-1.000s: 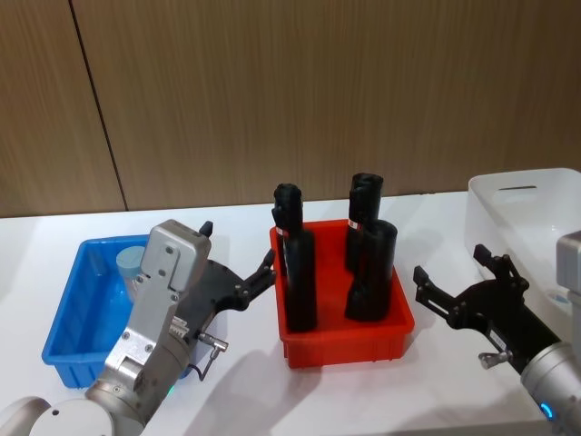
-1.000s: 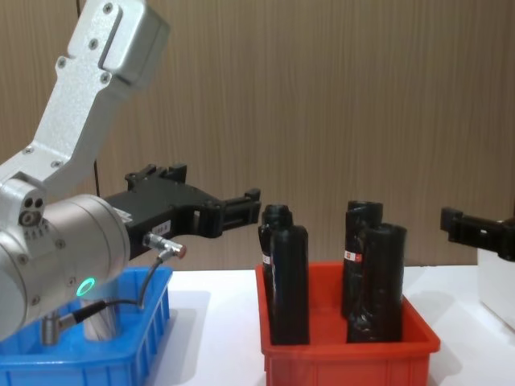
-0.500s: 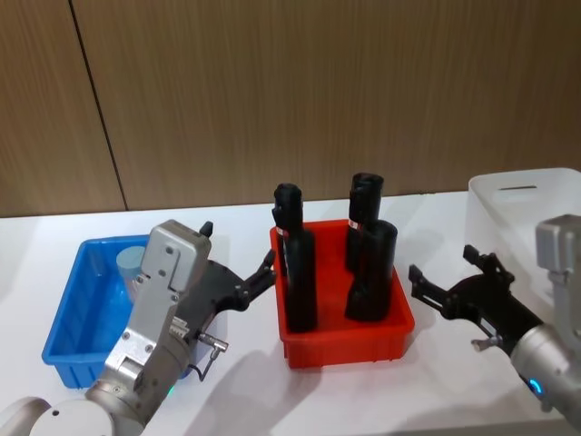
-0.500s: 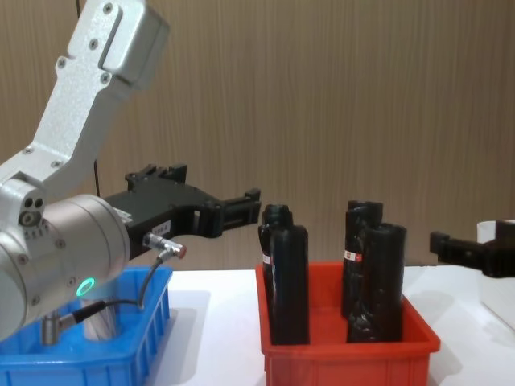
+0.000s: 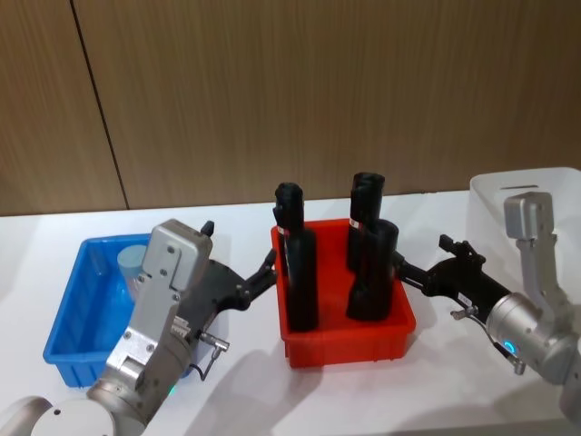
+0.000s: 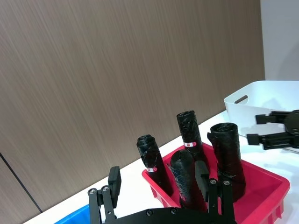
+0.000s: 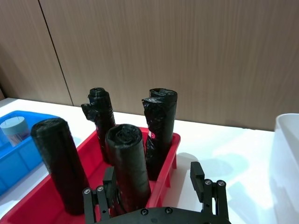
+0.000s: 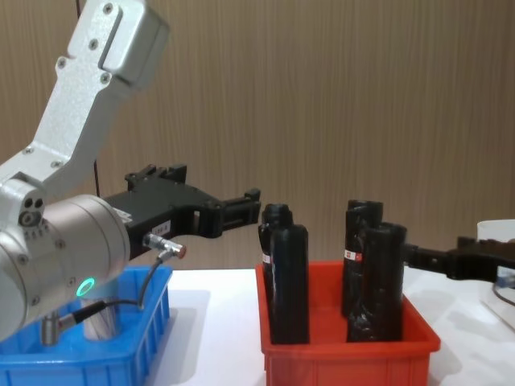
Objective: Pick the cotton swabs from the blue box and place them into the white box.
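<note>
Far left on the white table (image 5: 227, 381): the blue box (image 5: 74, 313), with one tub of the cotton swabs (image 5: 132, 262) standing in its far part, pale lid up.

Left arm: silver forearm rises from the near left, bends over the blue box's right side, and the black left gripper (image 5: 263, 272) points right toward the red bin (image 5: 345, 341). Held above table level, level with the roll tops in the chest view. Fingers spread apart, nothing between them; the left wrist view shows the two tips wide, framing the rolls.

Centre: red bin holding four rolls of black plastic bags upright, two near, two far.

Right arm: comes in from the near right, elbow bent, wrist turned left. The right gripper (image 5: 418, 274) reaches leftward, just beside the red bin's right wall, near the closest right roll. Fingers parted and empty, seen clearly in the right wrist view.

Far right: the white box (image 5: 531, 213), at the table's right edge, behind the right arm. What lies inside cannot be made out.
</note>
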